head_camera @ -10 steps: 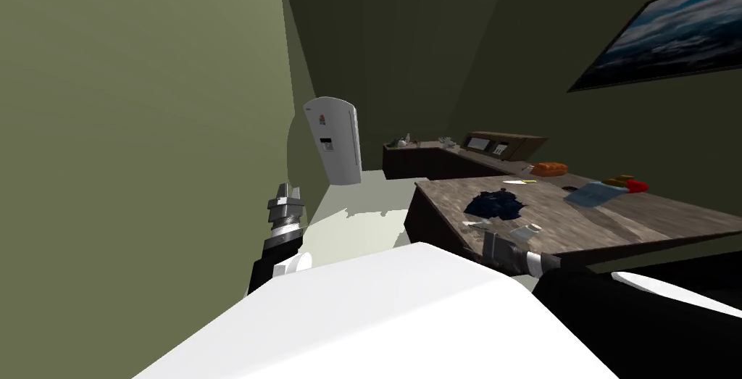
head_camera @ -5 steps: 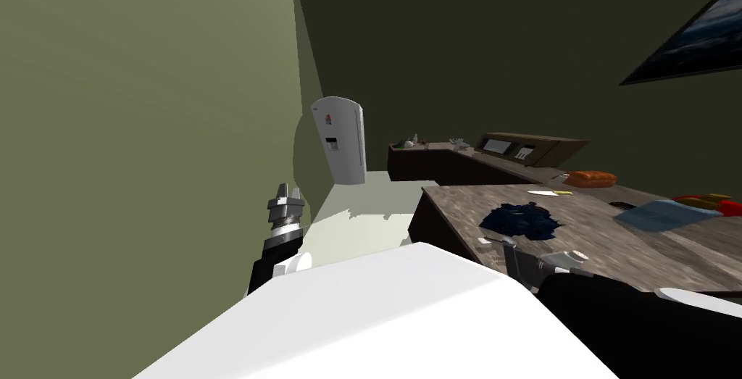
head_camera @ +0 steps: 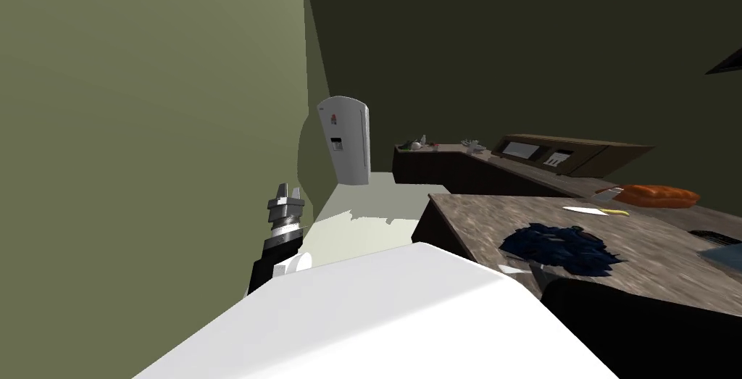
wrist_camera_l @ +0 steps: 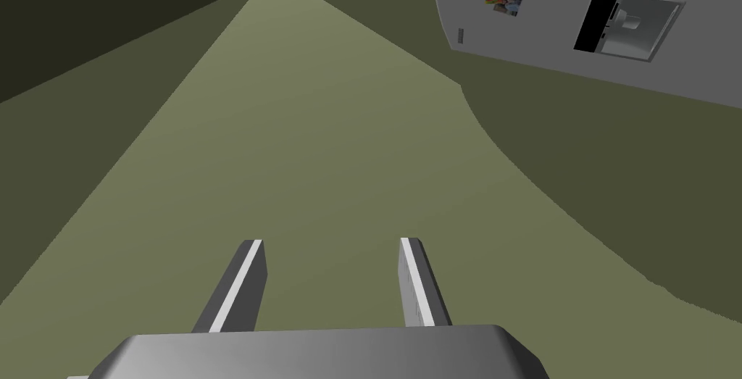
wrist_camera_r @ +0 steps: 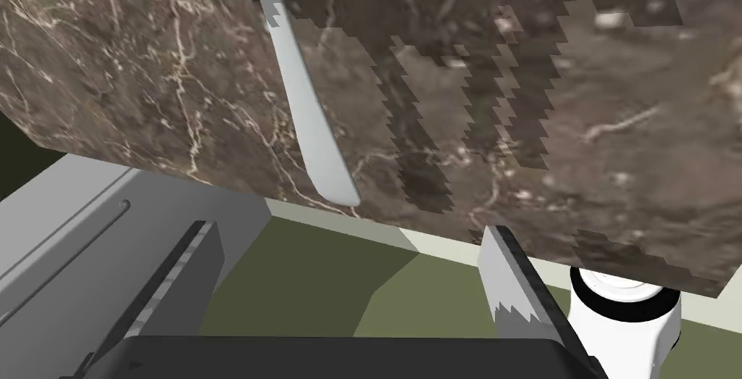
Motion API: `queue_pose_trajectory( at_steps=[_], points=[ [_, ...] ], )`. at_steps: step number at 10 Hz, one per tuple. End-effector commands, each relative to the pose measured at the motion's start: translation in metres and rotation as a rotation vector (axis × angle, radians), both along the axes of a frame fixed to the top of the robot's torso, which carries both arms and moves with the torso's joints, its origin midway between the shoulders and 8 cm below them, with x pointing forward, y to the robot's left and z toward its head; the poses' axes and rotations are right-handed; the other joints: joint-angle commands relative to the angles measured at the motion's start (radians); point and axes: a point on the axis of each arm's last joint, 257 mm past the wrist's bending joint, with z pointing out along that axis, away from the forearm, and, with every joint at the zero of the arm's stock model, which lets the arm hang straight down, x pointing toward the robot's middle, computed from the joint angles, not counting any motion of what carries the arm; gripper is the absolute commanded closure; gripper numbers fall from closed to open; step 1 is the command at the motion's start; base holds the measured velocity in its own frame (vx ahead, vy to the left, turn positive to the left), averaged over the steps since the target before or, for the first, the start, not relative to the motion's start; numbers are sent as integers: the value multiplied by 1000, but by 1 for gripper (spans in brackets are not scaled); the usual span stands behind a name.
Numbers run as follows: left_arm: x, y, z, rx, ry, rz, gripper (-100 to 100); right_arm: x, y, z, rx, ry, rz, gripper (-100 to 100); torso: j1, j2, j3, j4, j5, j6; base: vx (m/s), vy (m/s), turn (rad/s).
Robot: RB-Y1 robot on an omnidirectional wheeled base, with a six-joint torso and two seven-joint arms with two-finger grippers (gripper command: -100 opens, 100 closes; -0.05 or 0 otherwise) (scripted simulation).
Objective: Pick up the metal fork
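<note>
Leftward I have turned; right jaws gape empty before the slim pale-grey fork [wrist_camera_r: 308,106] on the brown marbled bench [wrist_camera_r: 580,106]; left jaws open.

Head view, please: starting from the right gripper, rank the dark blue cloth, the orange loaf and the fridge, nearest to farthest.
1. dark blue cloth: on the counter, just past the right gripper, which sits at the near edge.
2. orange loaf: farther back on the counter, to the right.
3. fridge: far across the room, to the left.
</note>
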Motion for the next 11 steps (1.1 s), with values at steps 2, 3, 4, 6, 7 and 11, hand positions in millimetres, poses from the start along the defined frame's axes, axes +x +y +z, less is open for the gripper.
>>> queue_pose_trajectory(
  at_steps=[2, 3, 4, 6, 7, 11],
  points=[
    [0, 0, 0, 0, 0, 0, 0, -39, -15, -6, -69, 87, 49, -100, 0, 0, 0, 0, 0, 0, 80, -80, 116],
    [0, 0, 0, 0, 0, 0, 0, -52, -20, -7, -88, 115, 63, -100, -1, 0, 0, 0, 0, 0, 70, -92, 86],
    [0, 0, 0, 0, 0, 0, 0, -62, -24, -8, -104, 138, 74, -100, -2, 0, 0, 0, 0, 0, 78, -85, 62],
    [0, 0, 0, 0, 0, 0, 0, -67, -25, -12, -110, 149, 77, -100, -1, -1, 0, 0, 0, 0, 58, -65, 53],
    [0, 0, 0, 0, 0, 0, 0, -69, -26, -12, -113, 152, 81, 0, 1, 2, 1, 0, 0, 0, 6, -8, 0],
    [0, 0, 0, 0, 0, 0, 0, -74, -22, -29, -111, 151, 61, -100, 4, 5, 3, 1, 0, 0, 5, -10, 62]
  ],
)
